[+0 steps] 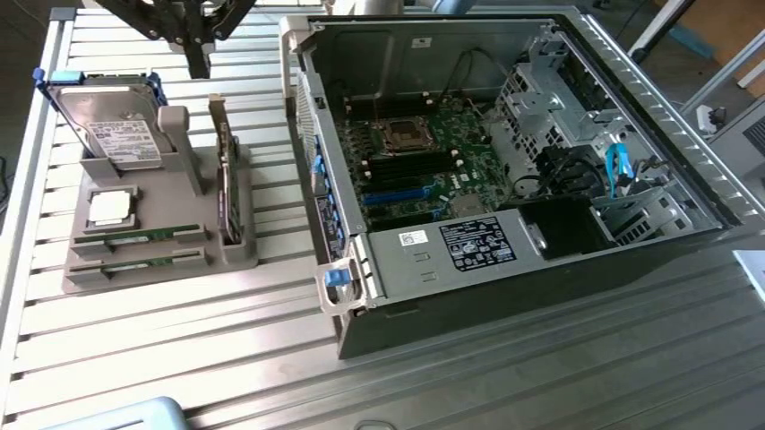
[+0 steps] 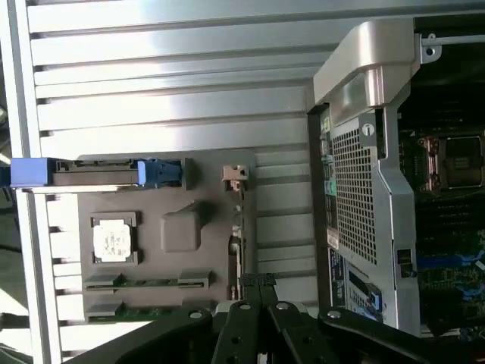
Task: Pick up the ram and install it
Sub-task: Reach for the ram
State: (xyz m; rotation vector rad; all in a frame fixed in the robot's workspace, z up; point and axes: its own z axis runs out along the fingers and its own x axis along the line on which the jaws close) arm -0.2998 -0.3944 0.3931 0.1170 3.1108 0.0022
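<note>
currently, exterior view: hand [image 1: 197,64] clenched, grasping nothing, above gray holder [image 1: 167,212] on table [image 1: 239,340]. ram [image 1: 135,238] slotted in holder, six o'clock of processor chip [image 1: 110,208]. hard drive [image 1: 120,134] and power supply [image 1: 478,244] labels unreadable. open computer case [image 1: 651,90] at three o'clock of holder.

Lighting is bright and comes from overhead. In the exterior view, strong glare lies on the slatted metal table [image 1: 179,349], with the near slats on the exterior view's left washed almost white. The processor chip [image 1: 110,208] flares pale. The computer case [image 1: 395,45] is unevenly lit inside, with a black recess beside the power supply [image 1: 413,260]. In the wrist view the slats glare in bands and the motherboard [image 2: 447,227] is dim.
</note>
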